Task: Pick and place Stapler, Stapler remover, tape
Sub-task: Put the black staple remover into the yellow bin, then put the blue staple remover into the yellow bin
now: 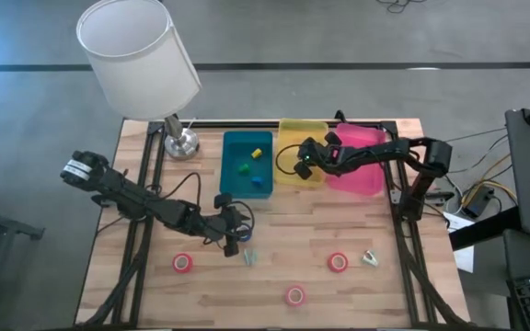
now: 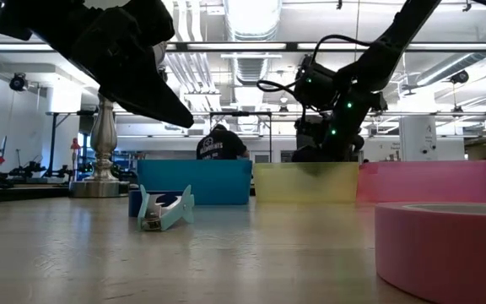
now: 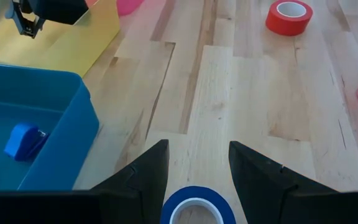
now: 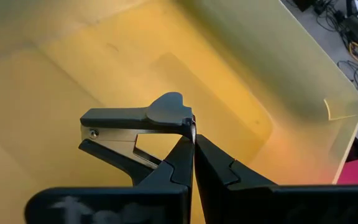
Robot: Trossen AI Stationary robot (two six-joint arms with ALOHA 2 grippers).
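My right gripper is shut on a black staple remover with metal jaws, above the yellow bin; it also shows in the high view. My left gripper is open above the table's middle. The blue tape roll lies on the table below, between its fingers, and I see no touch. Two red rolls and a pink roll lie flat near the front. A pale blue-green clip-like tool lies beside the left gripper. My right gripper pinches the staple remover's jaw end between the tips of its two fingers. The remover sticks out ahead of the fingers, its hinge end pointing away. It is lifted clear, over the floor of the yellow bin.
A blue bin with small coloured blocks, the yellow bin and a pink bin stand in a row at the back. A lamp stands at the back left, its base on the table. A small pale object lies front right.
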